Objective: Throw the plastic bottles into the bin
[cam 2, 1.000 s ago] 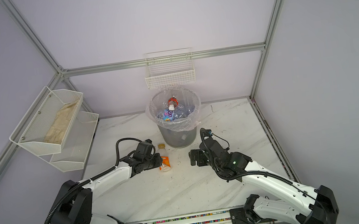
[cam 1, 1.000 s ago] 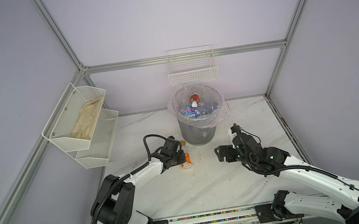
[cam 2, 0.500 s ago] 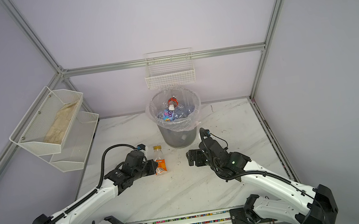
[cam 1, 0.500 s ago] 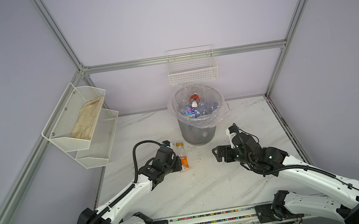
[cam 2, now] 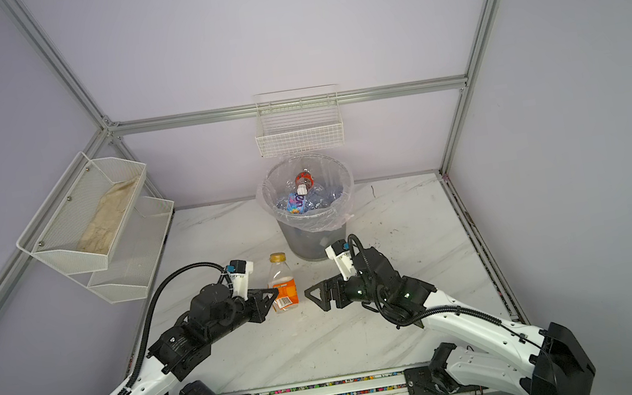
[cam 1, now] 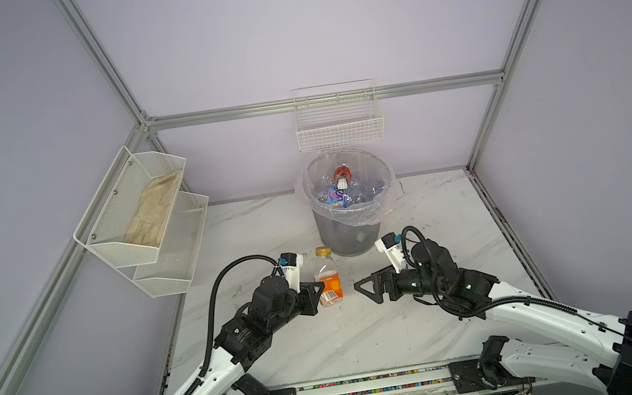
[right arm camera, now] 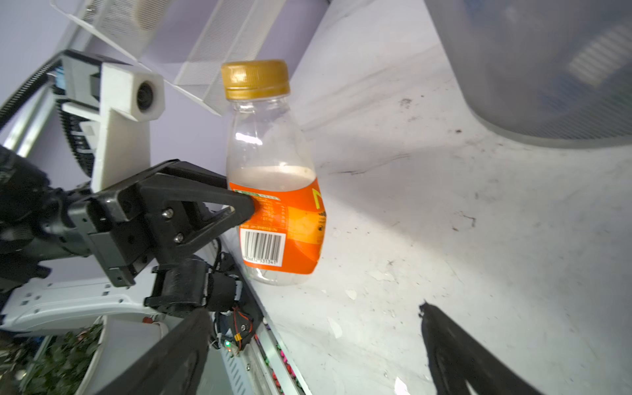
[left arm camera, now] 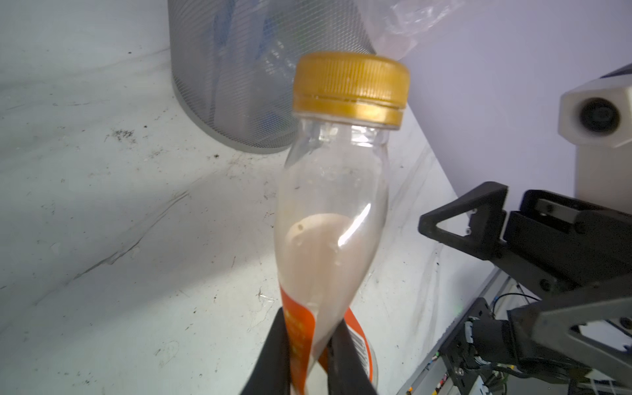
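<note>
Inside, the bin holds bottles — outside it, the orange-labelled bottle, pale liquid.

- You are getting bright, even light in both top views; the arms are throwing only faint shadows on the marble table.
- Toward the corners of both top views, the wide lens is stretching the frame rails.
- In the left wrist view, a white streak of glare is running down the bottle, and the left gripper is blurring at the near edge.
- In the right wrist view, the bin is sitting out of focus, the right gripper is showing as dark soft shapes, and the bottle's barcode is reading crisp.
</note>
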You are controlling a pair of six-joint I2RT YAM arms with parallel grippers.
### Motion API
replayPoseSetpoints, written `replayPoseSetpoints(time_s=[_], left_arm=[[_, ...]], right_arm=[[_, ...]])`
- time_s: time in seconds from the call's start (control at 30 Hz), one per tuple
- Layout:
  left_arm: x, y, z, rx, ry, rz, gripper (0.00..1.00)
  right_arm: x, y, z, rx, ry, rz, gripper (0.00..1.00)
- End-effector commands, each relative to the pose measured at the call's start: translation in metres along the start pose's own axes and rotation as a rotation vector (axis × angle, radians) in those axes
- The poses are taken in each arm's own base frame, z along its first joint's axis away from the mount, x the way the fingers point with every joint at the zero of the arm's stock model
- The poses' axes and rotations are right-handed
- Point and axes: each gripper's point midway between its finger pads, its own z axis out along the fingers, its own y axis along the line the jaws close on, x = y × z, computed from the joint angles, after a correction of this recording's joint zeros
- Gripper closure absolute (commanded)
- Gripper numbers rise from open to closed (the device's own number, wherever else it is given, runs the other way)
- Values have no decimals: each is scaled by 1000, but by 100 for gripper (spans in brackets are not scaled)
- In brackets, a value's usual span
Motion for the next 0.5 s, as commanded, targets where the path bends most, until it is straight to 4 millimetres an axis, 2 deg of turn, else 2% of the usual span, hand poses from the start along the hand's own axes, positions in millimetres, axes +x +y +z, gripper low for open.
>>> replayPoseSetpoints(time_s=[0.0, 0.3, 0.47], left_arm=[[8, -14, -5, 95, 1, 45, 100], [6, -38, -22, 211, -12, 67, 100], [6, -49, -32, 265, -18, 78, 100]], right_arm=[[-16, 35, -5, -149, -35, -84, 2], [-25, 47, 4, -199, -30, -111, 3], [-30, 62, 3, -273, -39, -121, 7]])
